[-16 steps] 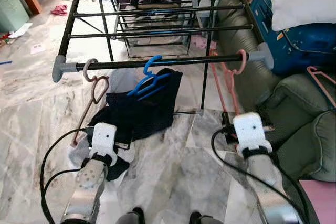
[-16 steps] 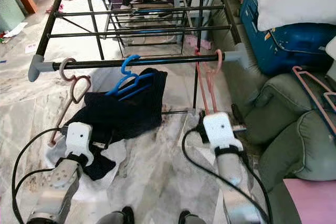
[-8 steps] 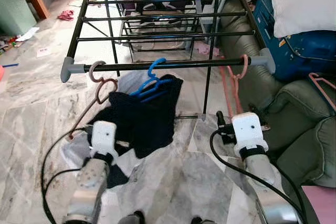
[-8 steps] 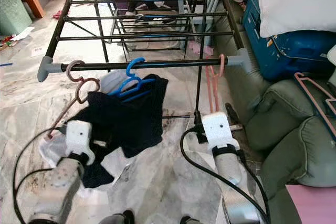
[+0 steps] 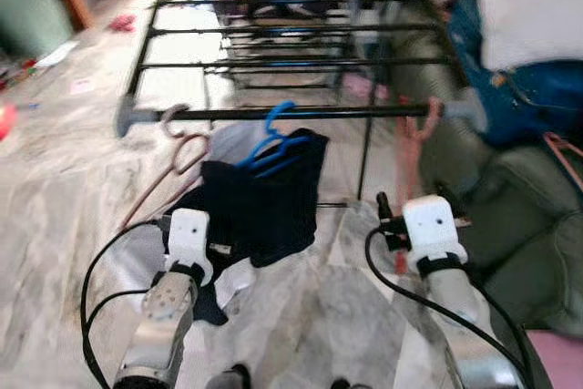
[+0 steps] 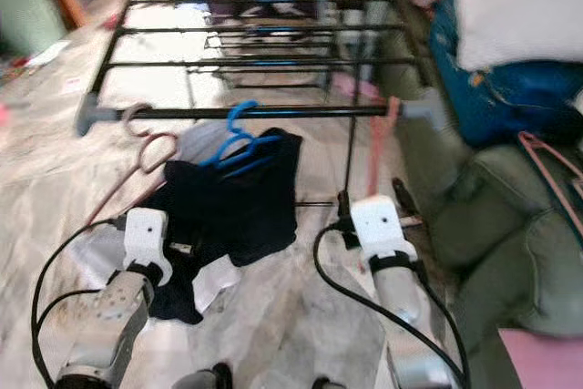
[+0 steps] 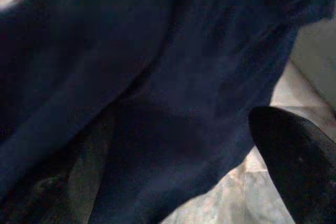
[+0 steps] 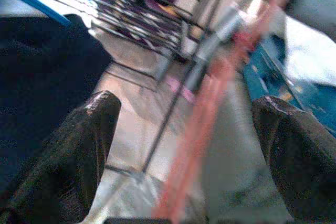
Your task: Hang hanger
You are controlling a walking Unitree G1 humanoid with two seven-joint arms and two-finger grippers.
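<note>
A blurred downward view from the robot's head shows a black drying rack (image 5: 273, 34) over a marble floor.

At the left end of the rack's front rail (image 5: 301, 113) hangs a dusty-pink hanger (image 5: 173, 157), its body slanting down and to the left. Just right of it a blue hanger (image 5: 269, 138) carries a dark garment (image 5: 264, 198) that droops above the floor.

The left gripper (image 5: 187, 225) sits low in front of that garment. Its wrist camera sees dark cloth and two black fingers (image 7: 296, 166); they stand wide apart, and nothing shows it holding anything.

Further right, a salmon hanger (image 5: 412, 143) is hooked on the rail near the right end cap, its long axis running almost straight down toward the right gripper (image 5: 387, 220). That gripper is directly below it, the nearer of the two. In the right wrist view its two black fingers (image 8: 79, 156) stand wide apart, with the hanger's bar (image 8: 210, 108) passing between them, seemingly touching neither (motion blur makes contact hard to judge).

At the far right, another pink hanger (image 6: 551, 175) lies on a green sofa (image 6: 510, 225), cut off by the frame edge.
</note>
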